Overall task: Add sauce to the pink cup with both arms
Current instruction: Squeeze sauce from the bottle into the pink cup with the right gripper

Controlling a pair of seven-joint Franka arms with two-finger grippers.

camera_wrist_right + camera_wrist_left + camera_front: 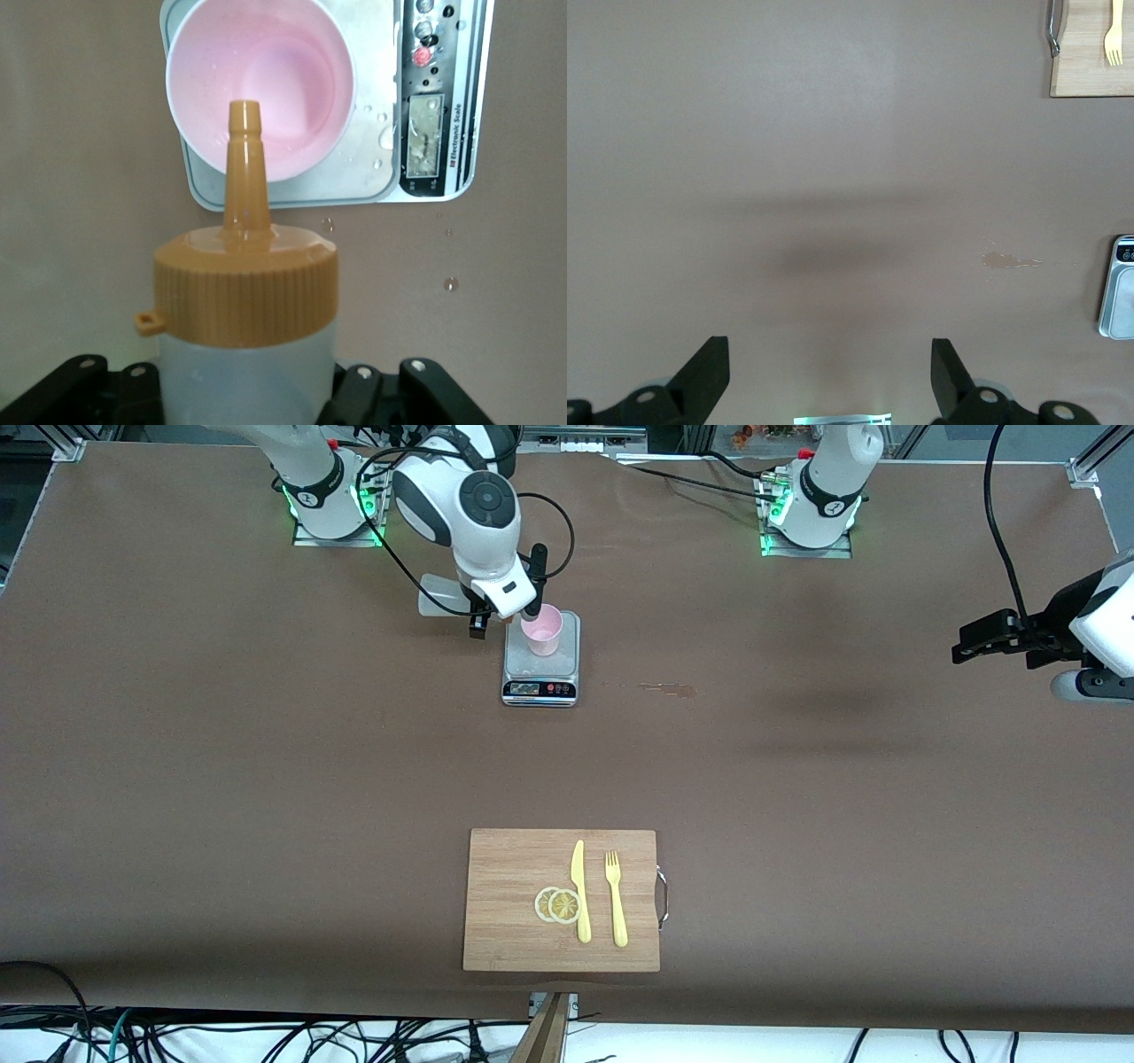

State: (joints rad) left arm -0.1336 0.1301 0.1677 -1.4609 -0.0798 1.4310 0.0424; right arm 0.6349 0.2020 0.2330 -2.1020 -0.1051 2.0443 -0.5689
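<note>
Right wrist view shows the right hand (244,390) clamped on the sauce bottle (245,301), nozzle over the pink cup (261,84) on the scale (381,168); sauce could miss if the nozzle drifts, while the left hand (830,376) waits open.

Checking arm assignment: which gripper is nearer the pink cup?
Right. The right gripper, holding the sauce bottle, is right beside the pink cup on the scale, nozzle aimed into it. The left gripper waits, open, over bare table at the left arm's end.
</note>
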